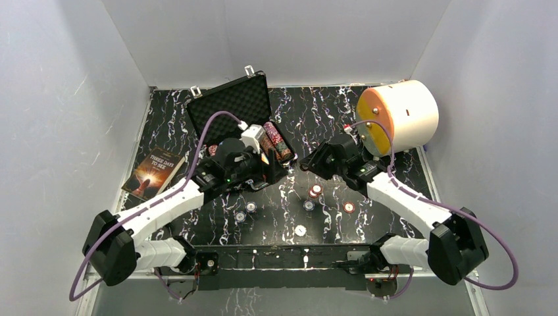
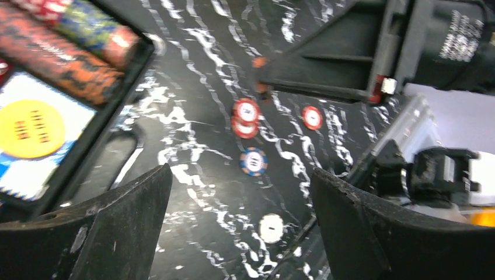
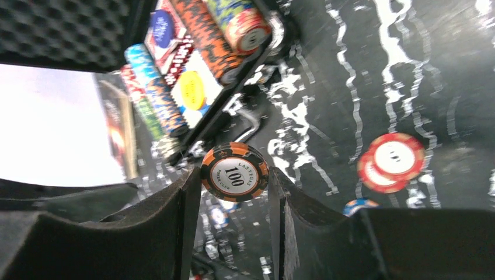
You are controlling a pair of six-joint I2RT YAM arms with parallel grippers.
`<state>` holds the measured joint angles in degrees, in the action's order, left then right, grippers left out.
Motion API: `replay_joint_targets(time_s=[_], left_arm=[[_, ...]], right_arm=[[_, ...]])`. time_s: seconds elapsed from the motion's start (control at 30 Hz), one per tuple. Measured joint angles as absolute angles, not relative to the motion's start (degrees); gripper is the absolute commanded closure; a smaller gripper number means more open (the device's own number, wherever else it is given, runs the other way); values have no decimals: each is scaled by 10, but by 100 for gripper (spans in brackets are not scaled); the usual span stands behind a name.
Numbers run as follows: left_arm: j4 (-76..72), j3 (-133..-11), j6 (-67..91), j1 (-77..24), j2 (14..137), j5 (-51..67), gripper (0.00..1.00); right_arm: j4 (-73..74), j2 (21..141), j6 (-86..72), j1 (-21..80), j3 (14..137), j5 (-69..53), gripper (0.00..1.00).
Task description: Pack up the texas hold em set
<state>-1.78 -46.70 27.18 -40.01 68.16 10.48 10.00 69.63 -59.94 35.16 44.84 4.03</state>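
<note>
Right wrist view: orange 100 chip (image 3: 234,172) was clamped in right gripper (image 3: 234,176), case (image 3: 58,29) ahead-left. Chip-loading step judged underway; carry over case, then release, required. Left gripper (image 2: 240,175) was spread wide, seemingly empty.

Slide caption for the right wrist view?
Right tool pinches an orange 100 chip beside the open case; two red chips overlap nearby.

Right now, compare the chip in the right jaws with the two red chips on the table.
The 100 chip is orange and black; the red chips are red and white. The 100 chip is pinched by its rim in the right jaws; the red chips lie flat on the table, overlapping. Both have white centres.
</note>
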Motion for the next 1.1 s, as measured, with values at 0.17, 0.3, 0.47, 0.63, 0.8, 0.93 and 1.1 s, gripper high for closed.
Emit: replay_joint_targets(time_s=[0.17, 0.3, 0.47, 0.63, 0.8, 0.93, 1.1], left_arm=[[-98, -437, 315, -443, 688, 94, 34], [-146, -425, 355, -447, 706, 79, 43], [-196, -425, 393, -454, 738, 63, 44], [-231, -425, 409, -456, 763, 56, 59], [-253, -426, 410, -457, 775, 54, 84], [-260, -429, 394, -463, 776, 56, 100], [-240, -430, 343, -463, 776, 57, 100]], right_arm=[[71, 670, -686, 361, 440, 1, 55], [51, 658, -735, 365, 429, -24, 55], [43, 656, -771, 365, 422, -43, 55], [39, 654, -791, 365, 422, -53, 55], [33, 653, -798, 365, 419, -56, 55], [29, 653, -799, 365, 415, -57, 45], [32, 658, -787, 365, 415, -60, 21]])
